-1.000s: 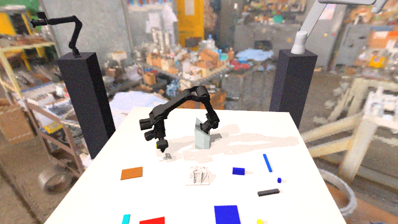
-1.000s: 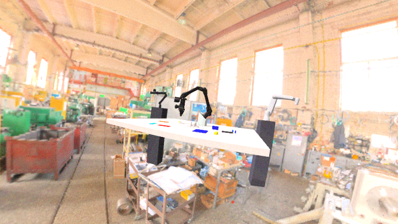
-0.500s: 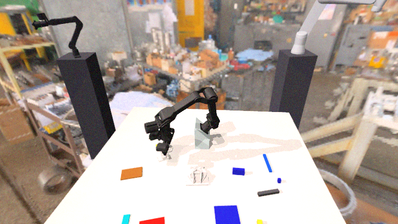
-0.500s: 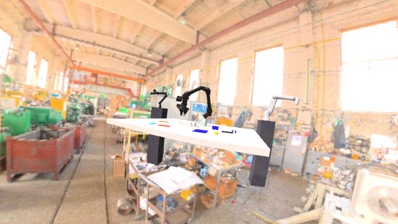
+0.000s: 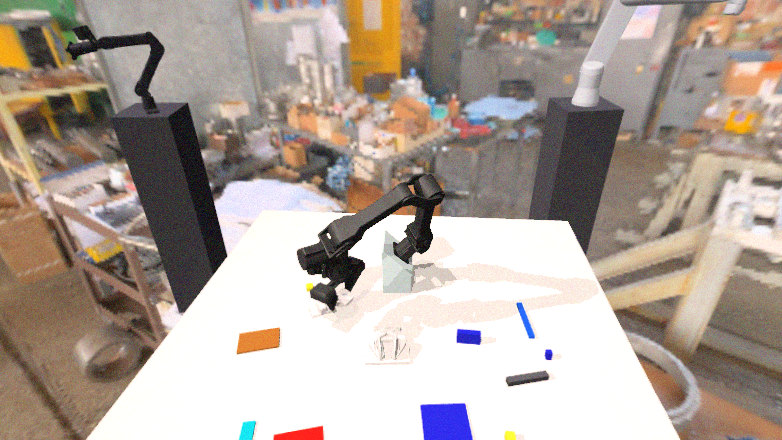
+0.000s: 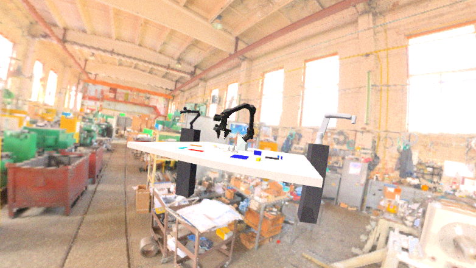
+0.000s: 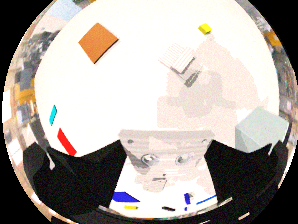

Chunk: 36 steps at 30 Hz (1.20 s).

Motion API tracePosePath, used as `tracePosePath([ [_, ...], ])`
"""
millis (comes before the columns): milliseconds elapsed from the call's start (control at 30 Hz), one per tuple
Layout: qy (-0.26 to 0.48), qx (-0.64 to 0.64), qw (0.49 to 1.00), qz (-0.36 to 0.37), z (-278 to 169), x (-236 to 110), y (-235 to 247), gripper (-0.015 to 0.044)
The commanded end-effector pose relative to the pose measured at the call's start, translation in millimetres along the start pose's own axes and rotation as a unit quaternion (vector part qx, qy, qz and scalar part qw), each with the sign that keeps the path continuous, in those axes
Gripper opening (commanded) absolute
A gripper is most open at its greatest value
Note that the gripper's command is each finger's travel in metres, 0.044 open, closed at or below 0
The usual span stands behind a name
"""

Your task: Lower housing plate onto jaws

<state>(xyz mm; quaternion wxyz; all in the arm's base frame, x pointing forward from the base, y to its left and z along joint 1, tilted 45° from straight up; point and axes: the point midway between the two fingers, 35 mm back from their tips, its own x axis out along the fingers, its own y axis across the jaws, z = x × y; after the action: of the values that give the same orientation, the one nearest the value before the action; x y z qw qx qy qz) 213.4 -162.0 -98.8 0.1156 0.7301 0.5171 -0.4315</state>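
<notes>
The pale housing plate [image 7: 166, 137] spans the space between the two black fingers in the wrist view, with two round holes in its face. My gripper [image 7: 166, 140] [image 6: 221, 136] is shut on it, high above the table. The white base with the jaws [image 5: 387, 346] stands on the table in the top view, to the right of the gripper and nearer that camera. The plate is well apart from it. The base's upright parts look pale and thin; the pins and stubs are too small to tell apart. In the exterior view the plate cannot be made out.
A striped white stand [image 7: 175, 56] lies below the hand, with a yellow block [image 5: 310, 286] [image 7: 205, 28] beside it. A grey-green block [image 5: 397, 278] [image 7: 259, 131] stands by the arm's foot. An orange plate [image 5: 258, 340] [image 7: 98, 42], blue block [image 5: 468, 336] and black bar [image 5: 527, 378] lie around the base.
</notes>
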Motion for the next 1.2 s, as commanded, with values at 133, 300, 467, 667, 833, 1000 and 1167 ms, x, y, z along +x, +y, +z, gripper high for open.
tracePosePath([
  [133,0.004,0.109,0.994,0.000,-29,0,0,0.0351],
  [300,0.005,0.173,0.985,-0.001,-45,1,-2,0.0351],
  [467,0.007,0.236,0.972,-0.003,-62,2,-4,0.0351],
  [667,0.009,0.310,0.951,-0.006,-81,3,-7,0.0351],
  [833,0.010,0.371,0.929,-0.009,-97,5,-11,0.0351],
  [1000,0.012,0.429,0.903,-0.013,-113,7,-16,0.0351],
  [1167,0.012,0.486,0.874,-0.019,-128,9,-22,0.0351],
])
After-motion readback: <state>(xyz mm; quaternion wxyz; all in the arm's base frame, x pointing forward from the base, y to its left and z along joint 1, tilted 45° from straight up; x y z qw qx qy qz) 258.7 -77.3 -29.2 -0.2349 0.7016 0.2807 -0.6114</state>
